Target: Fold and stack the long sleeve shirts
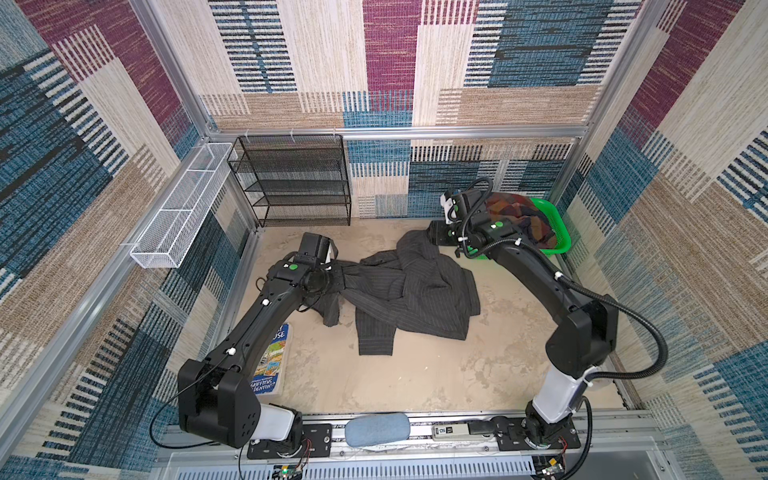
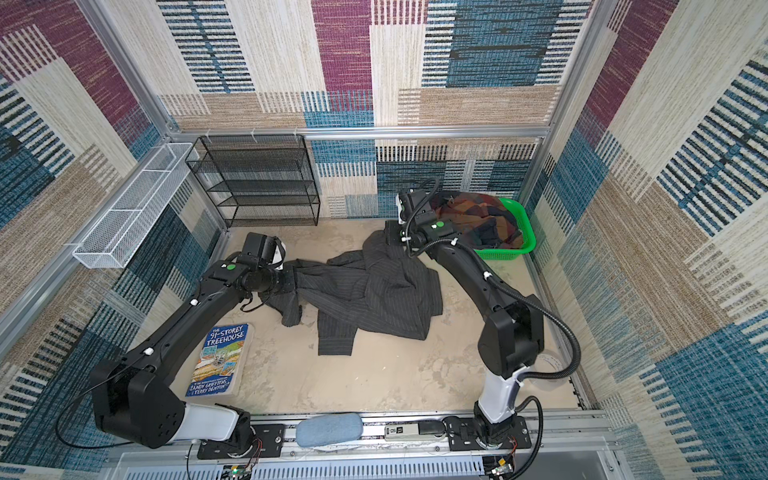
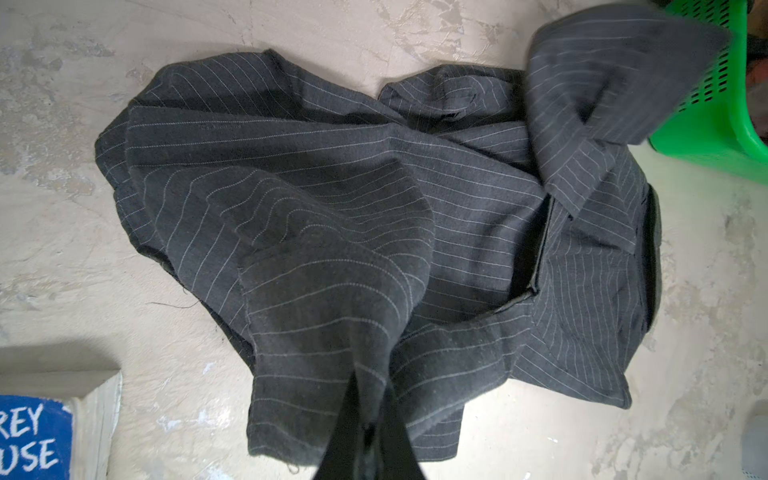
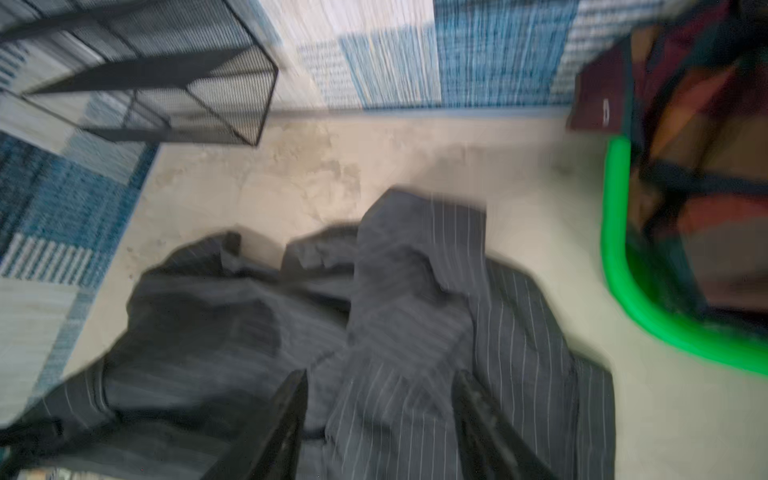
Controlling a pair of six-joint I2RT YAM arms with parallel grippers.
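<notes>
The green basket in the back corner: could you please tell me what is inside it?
A crumpled plaid shirt fills the green basket, heaped above its rim. The basket's floor and anything beneath the shirt are covered.

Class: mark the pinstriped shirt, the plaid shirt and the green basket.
pinstriped shirt (image 1: pixel 419 297), in a top view, crumpled middle
plaid shirt (image 2: pixel 482 224), in a top view, heaped top
green basket (image 2: pixel 505 254), in a top view, near wall

Smear, crops, cover
Right wrist view: smeared, the plaid shirt (image 4: pixel 706 187) only colour patches. The left arm (image 1: pixel 247 328) hides part of the book (image 1: pixel 271 365) in a top view. Left wrist view: green basket (image 3: pixel 715 145) cropped, left gripper (image 3: pixel 371 386) tips buried in the pinstriped shirt (image 3: pixel 332 208).
</notes>
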